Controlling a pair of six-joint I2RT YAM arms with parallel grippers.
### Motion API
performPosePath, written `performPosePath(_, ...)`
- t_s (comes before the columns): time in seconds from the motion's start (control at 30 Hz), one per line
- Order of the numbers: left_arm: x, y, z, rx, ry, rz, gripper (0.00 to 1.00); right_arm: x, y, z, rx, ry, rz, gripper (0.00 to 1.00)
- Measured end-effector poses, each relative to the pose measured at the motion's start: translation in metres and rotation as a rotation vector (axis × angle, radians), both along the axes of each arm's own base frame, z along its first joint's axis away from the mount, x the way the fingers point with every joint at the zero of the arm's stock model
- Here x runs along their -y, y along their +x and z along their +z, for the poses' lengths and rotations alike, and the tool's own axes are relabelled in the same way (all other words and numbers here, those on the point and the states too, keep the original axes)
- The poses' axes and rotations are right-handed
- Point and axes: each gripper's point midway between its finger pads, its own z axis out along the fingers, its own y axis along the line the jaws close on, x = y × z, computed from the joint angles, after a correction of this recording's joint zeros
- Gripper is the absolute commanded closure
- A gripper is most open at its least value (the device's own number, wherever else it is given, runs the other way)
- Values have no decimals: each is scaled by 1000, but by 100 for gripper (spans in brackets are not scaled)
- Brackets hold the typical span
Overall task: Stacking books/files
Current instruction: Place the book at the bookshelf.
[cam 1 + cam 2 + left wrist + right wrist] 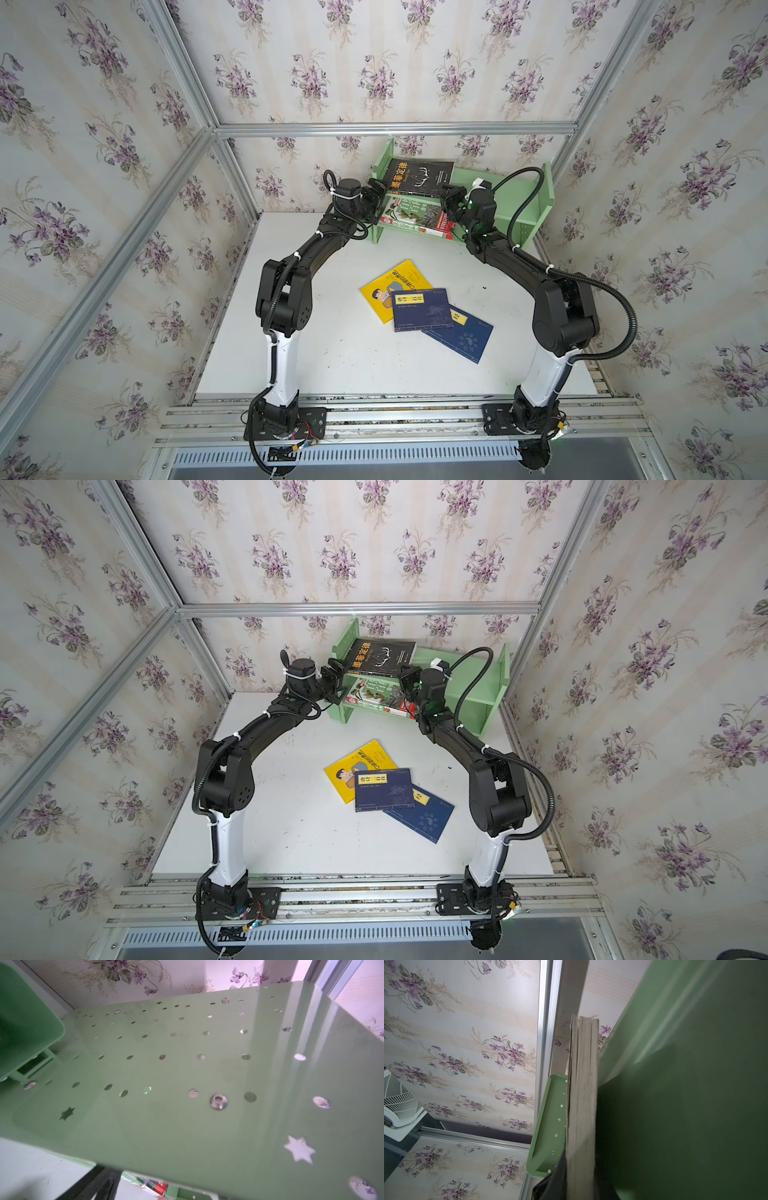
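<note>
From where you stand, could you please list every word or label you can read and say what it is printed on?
"墨菲定律": gold, on the black book on the shelf.
"唐诗三百首": yellow label of the upper navy book.
Too small or hidden to read: print on the lower navy book, yellow book and green plant book.

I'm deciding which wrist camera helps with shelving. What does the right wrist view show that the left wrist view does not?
Only the right wrist view: the page edges of a book, close to the lens, and a white grille. Only the left wrist view: star cutouts, a hex screw and a patch of white tabletop. Both: the pale green shelf with its punched holes, floral wallpaper and aluminium frame.
</note>
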Motion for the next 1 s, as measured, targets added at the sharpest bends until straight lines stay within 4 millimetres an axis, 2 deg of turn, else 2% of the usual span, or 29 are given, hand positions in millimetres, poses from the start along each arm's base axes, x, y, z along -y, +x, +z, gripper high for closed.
performPosePath(0.2, 4, 4, -5, 2, -1, -13, 0, 0, -2, 0, 11, 0, -1, 100)
performPosePath(0.67, 6, 3, -3, -2, -2, -20, 0, 3, -4, -10, -39, 15, -45, 100)
performPosePath(1.0, 12, 0, -3, -20, -56, -38, 0, 10, -3, -9, -43, 32, -78, 100)
